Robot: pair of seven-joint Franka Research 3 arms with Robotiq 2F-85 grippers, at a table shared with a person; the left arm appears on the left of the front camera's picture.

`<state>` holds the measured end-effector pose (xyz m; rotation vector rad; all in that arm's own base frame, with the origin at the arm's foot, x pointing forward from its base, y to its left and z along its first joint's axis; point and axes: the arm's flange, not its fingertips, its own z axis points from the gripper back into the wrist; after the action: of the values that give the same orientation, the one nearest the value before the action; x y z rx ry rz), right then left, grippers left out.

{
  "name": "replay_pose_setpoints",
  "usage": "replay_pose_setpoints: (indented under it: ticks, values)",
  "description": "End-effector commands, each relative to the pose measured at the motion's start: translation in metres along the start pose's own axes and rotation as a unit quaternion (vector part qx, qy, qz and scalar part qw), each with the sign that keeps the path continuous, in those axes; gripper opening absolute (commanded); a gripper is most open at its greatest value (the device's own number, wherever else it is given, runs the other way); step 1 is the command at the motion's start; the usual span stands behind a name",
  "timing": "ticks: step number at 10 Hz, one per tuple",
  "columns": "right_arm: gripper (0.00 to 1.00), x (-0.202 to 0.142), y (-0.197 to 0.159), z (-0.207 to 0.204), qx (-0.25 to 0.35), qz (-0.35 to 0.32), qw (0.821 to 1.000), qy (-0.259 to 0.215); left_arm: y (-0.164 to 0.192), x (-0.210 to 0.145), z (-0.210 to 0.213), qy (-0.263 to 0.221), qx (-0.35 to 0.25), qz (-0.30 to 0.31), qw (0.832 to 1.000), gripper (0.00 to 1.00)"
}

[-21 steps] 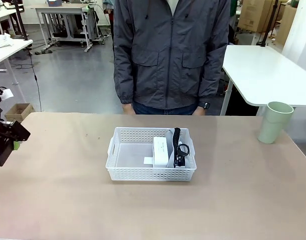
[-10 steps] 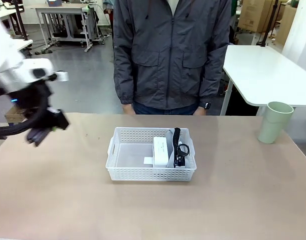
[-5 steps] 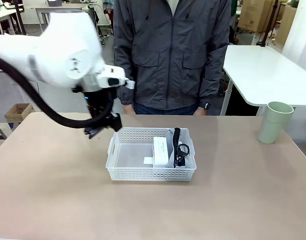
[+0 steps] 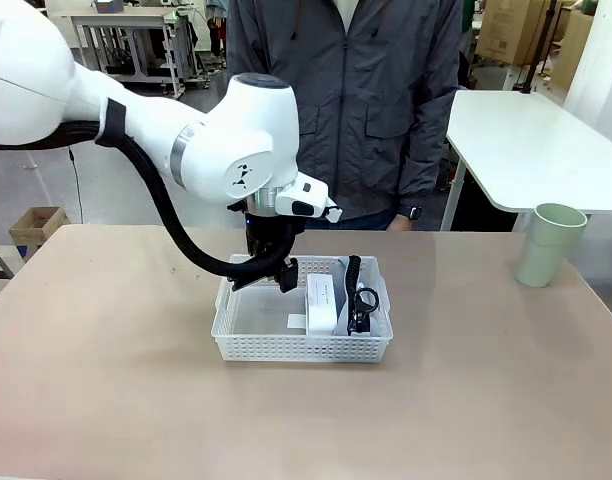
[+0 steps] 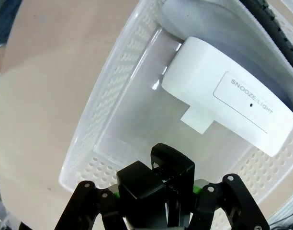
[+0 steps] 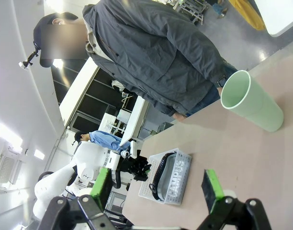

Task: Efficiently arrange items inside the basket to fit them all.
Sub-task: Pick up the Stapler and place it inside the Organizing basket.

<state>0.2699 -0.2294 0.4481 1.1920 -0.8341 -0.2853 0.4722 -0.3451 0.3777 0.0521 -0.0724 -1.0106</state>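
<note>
The white basket (image 4: 229,300) sits mid-table. Inside, along its right side, lie the grey pouch with black strap (image 4: 353,275) and the small white box (image 4: 324,298). My left gripper (image 4: 274,277) hangs over the basket's back left part, shut on the black stapler (image 5: 145,188). Below it the left wrist view shows the basket's wall (image 5: 113,81), the white box (image 5: 228,100) marked "SNOOZE/LIGHT" and the pouch (image 5: 208,24). The pale green cup (image 4: 549,243) stands upright at the table's far right. In the right wrist view my right gripper (image 6: 156,181) is open, with the cup (image 6: 252,100) and basket (image 6: 183,157) beyond it.
A person in a grey jacket (image 4: 341,110) stands at the far edge, hands down by their sides. The basket's left half holds nothing. A white table (image 4: 546,150) stands behind the cup, off to the right.
My left arm has swung in from the table's left edge to above the basket, staying shut on the stapler. Basket, box, pouch and cup have not moved.
</note>
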Motion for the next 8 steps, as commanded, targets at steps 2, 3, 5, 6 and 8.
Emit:
replay_pose_setpoints:
  ticks: [2, 3, 5, 6, 8]
  values:
    - [1.00, 0.000, 0.001, 0.000, 0.007, 0.003, 1.000, -0.004, 0.005, 0.005, -0.007, 0.042, -0.030, -0.022, 0.998, 0.00]
    - [1.00, 0.000, 0.001, 0.000, 0.007, 0.003, 1.000, -0.004, 0.003, 0.004, -0.011, 0.039, -0.038, -0.027, 0.998, 0.00]
    - [1.00, 0.000, 0.001, 0.000, 0.007, 0.003, 1.000, -0.004, -0.001, 0.005, -0.027, 0.052, -0.068, -0.041, 0.995, 0.00]
    - [1.00, 0.000, 0.001, 0.000, 0.007, 0.003, 1.000, -0.004, -0.003, 0.006, -0.035, 0.060, -0.077, -0.043, 0.994, 0.00]
    - [1.00, 0.000, 0.001, 0.000, 0.007, 0.003, 1.000, -0.004, -0.005, 0.007, -0.044, 0.074, -0.080, -0.042, 0.993, 0.00]
